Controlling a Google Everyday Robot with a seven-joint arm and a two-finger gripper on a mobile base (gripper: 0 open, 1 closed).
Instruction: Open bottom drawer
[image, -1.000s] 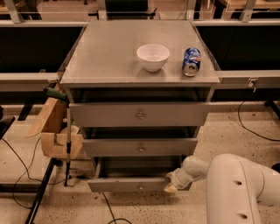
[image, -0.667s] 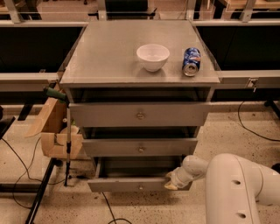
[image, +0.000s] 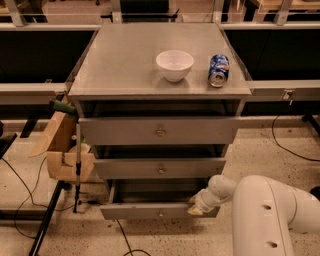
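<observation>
The robot's white rounded arm (image: 270, 215) reaches in from the lower right, and its gripper (image: 198, 207) sits at the right end of the bottom drawer (image: 135, 211), a grey drawer with the narrowest flat front panel and a small round central knob (image: 160, 214). The gripper touches the upper edge of that panel; it is partly open; whether it is clamped on the edge cannot be told. The bottom drawer stands partly pulled out, its front forward of the cabinet, with a dark strip of its inside showing just left of and above the gripper. The knob lies to the gripper's left, apart from it. Directly above the gripper is the mid-sized grey drawer front (image: 125, 169), and above that the widest grey drawer front (image: 120, 131). Well above the gripper, on the grey tabletop (image: 125, 60), a white round bowl (image: 174, 65) stands upright with a blue drink can (image: 218, 70) lying on its side near it. Far to the gripper's left, beside the cabinet, is a brown cardboard box (image: 62, 145)
</observation>
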